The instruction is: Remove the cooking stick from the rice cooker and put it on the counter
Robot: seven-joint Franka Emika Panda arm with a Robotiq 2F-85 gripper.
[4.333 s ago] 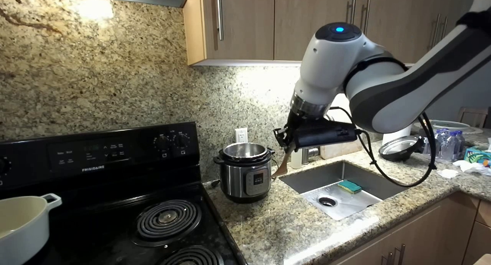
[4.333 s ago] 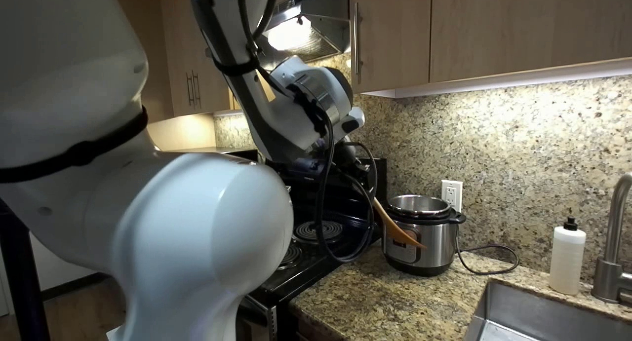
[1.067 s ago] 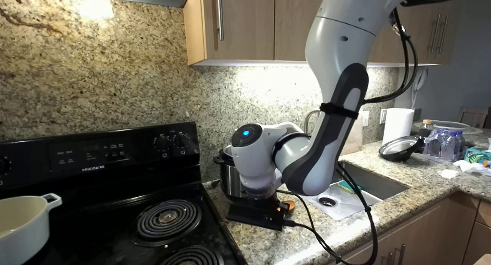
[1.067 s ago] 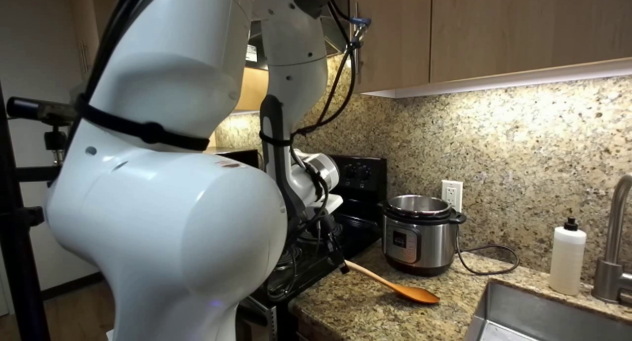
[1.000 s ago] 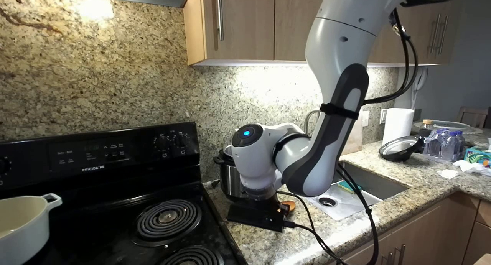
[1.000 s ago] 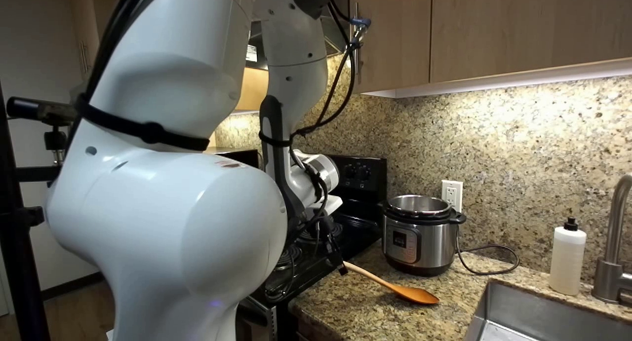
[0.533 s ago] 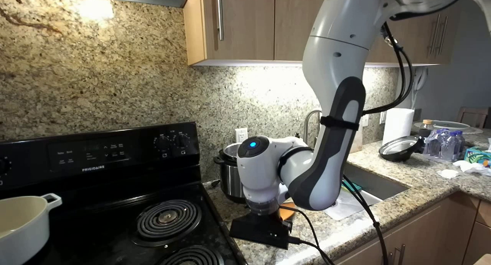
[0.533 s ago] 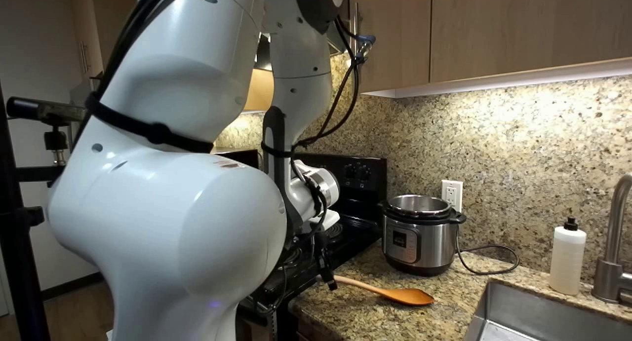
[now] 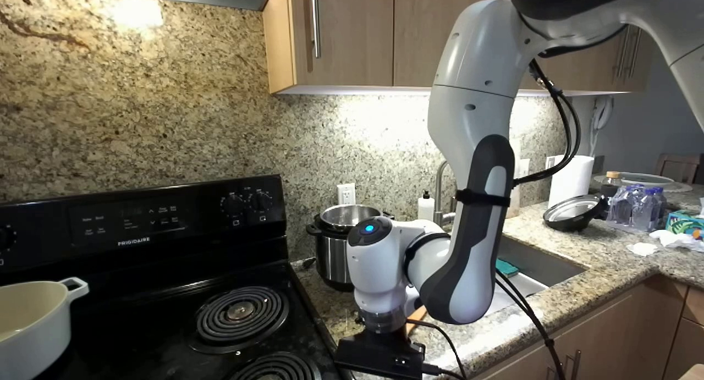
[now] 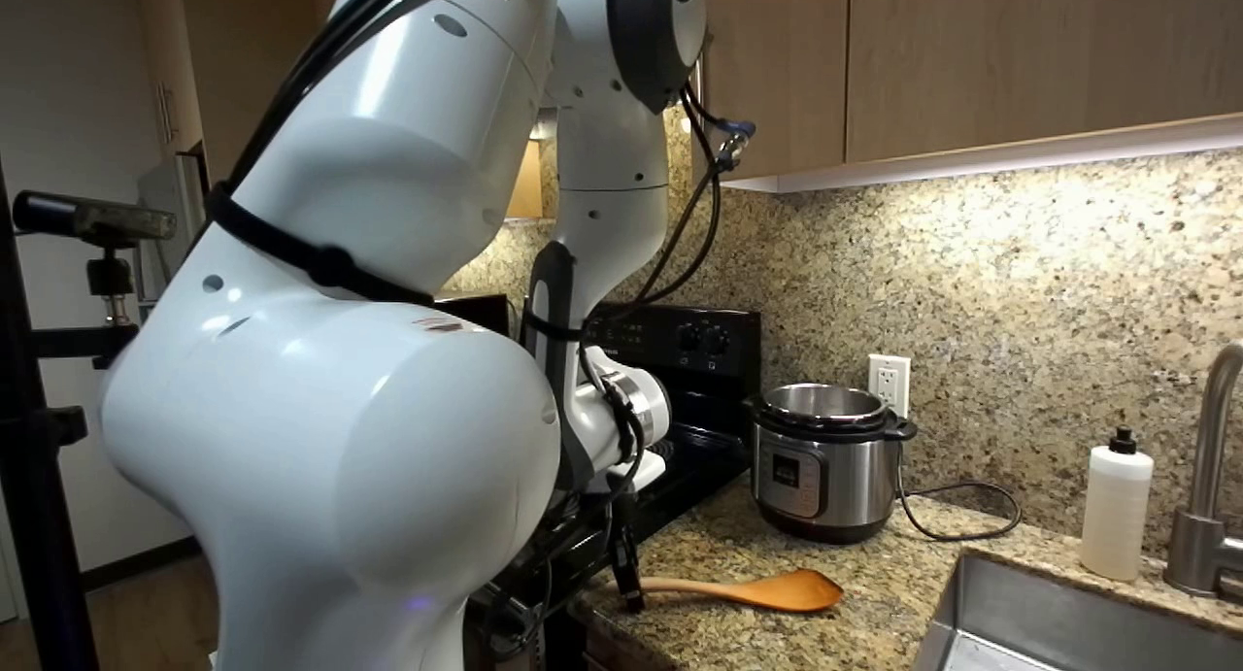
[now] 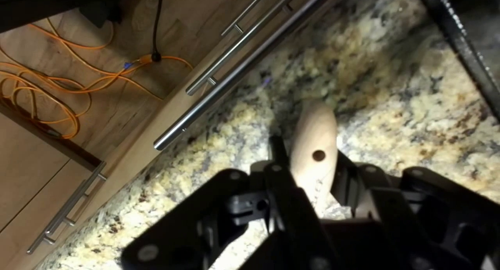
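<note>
The cooking stick (image 10: 789,589) is a wooden spoon with a pale handle and a wide orange-brown blade. It lies nearly flat, at or just above the counter (image 10: 733,637), in front of the rice cooker (image 10: 840,477). My gripper (image 10: 631,591) points down at the handle end, low by the counter's front edge. In the wrist view the handle (image 11: 315,141), with a round hole, sits between both fingers (image 11: 310,154), close against them. The steel rice cooker (image 9: 331,259) stands open with no stick in it. The arm hides the fingertips and most of the stick (image 9: 416,315) in an exterior view.
The black stove (image 9: 165,281) with coil burners adjoins the counter; a white pot (image 9: 41,319) stands on it. The steel sink (image 10: 1000,642) is to the right, with a soap bottle (image 10: 1117,511) and faucet (image 10: 1204,477) behind. Drawer handles (image 11: 242,70) show below the counter edge.
From beside the cooker, the gripper and stick have come down to the counter. In the last second they moved toward the front edge, and the stick turned and became more level.
</note>
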